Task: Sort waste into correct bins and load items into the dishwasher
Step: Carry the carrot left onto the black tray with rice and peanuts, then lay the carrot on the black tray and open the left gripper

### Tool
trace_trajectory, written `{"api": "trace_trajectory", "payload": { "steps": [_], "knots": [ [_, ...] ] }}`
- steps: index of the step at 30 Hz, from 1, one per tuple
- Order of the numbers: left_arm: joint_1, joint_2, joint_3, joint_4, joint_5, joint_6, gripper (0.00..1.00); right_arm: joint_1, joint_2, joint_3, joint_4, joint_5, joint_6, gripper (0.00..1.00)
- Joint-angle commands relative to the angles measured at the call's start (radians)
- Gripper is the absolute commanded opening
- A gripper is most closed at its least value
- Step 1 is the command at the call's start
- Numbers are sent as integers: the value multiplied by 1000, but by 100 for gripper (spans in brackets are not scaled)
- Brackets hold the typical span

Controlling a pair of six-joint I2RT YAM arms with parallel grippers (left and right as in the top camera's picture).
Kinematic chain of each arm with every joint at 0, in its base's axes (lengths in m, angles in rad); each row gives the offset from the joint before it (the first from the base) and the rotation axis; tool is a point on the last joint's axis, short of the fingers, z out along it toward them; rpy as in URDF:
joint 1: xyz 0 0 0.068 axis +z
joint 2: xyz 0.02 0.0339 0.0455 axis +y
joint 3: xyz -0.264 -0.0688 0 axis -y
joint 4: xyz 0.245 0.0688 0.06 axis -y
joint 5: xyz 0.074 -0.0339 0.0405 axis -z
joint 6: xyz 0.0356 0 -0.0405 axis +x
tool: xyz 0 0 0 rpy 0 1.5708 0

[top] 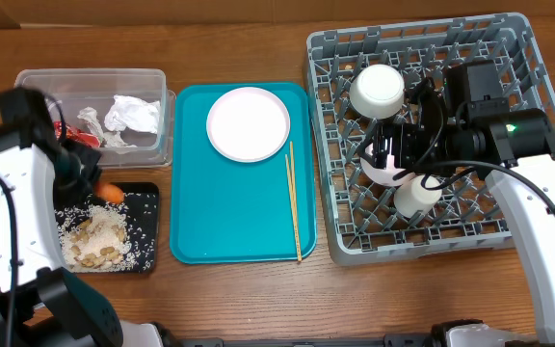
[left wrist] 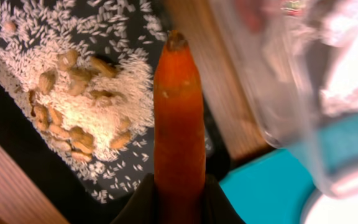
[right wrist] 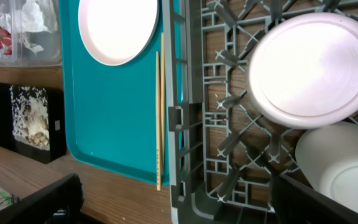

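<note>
Holding a small orange carrot (left wrist: 179,124) above the black tray (top: 155,231), front-left corner of the bench (top: 258,299).
Pinched in the left end effector (left wrist: 179,202), over scattered rice (left wrist: 98,106); spread wide and empty at the right end effector (top: 393,159), above an upturned bowl (right wrist: 312,62) in the dish rack (top: 518,67) by the right edge.

At the upper left we see a clear tub (top: 168,116) holding crumpled white tissue (top: 133,114) and a red wrapper (top: 77,137). Below it, the left tool (top: 92,181) has a small orange carrot (top: 112,193) at its tip, over the black tray (top: 148,202) of rice (top: 94,236). A white plate (top: 248,123) and chopsticks (top: 294,202) lie on the teal tray (top: 229,212).
</note>
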Motion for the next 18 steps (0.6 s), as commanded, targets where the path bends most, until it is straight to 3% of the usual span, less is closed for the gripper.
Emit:
{"api": "trace_trajectory", "payload": {
  "steps": [1,6,12,15,18],
  "knots": [
    [69,-9,-119,84,55,-14,4,-1,5,4,6,2,-6,100],
    [123,-9,-251,254,56,-14,4,-1,5,4,6,2,-6,100],
    [127,-6,-285,345,80,-17,6,-1,5,4,6,2,-7,100],
    [127,1,-292,353,70,-71,10,-1,5,4,6,2,-7,100],
    [128,19,-323,384,68,-132,6,-1,5,4,6,2,-6,100]
  ]
}}
